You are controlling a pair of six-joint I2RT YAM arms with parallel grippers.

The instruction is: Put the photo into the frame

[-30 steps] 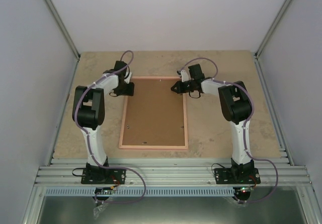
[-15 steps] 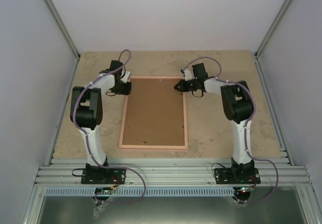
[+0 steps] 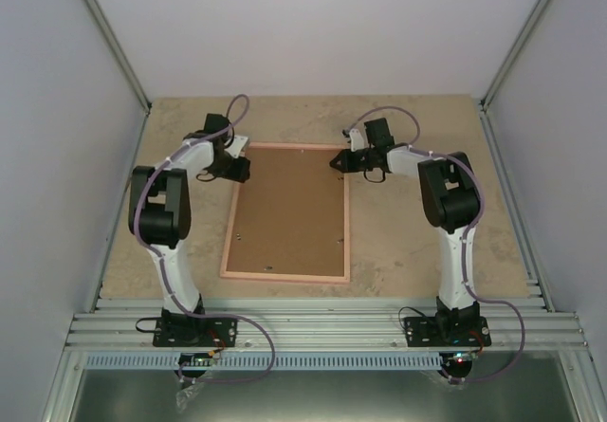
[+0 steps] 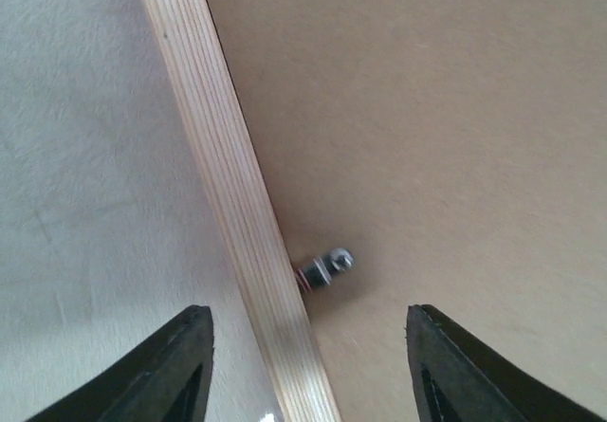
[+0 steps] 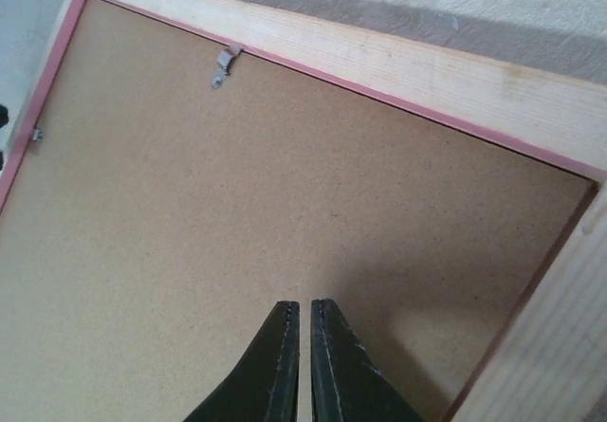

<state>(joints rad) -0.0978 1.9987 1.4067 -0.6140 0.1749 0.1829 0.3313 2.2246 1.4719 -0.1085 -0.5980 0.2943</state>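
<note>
We see pale grey panel walls [image 3: 313, 24] closing in three sides of a bench [image 3: 427, 251] whose top is mottled beige, matte and stone-like. Ribbed aluminium rails [image 3: 322, 322] run along its near edge, carrying the bases of the white-and-black left arm [image 3: 156, 213] and right arm [image 3: 450, 204].

The frame [image 3: 285, 276] lies flat, back up, mid-bench between the arms, slightly askew. From above its rim looks thin and pink; up close the back is pale, straight-grained wood with a pink strip along the inside. A brown board [image 3: 289, 209], finely speckled like pressed fibre, fills it.

The left pincer [image 4: 308, 313] is spread wide across the frame's left rail near the far corner, one finger over bench, the other over board. The right pincer [image 5: 305, 303] is pressed together with nothing between, pointing at the board near the far right corner. A small metal clip [image 4: 327, 266] sits where the left rail meets the board.
</note>
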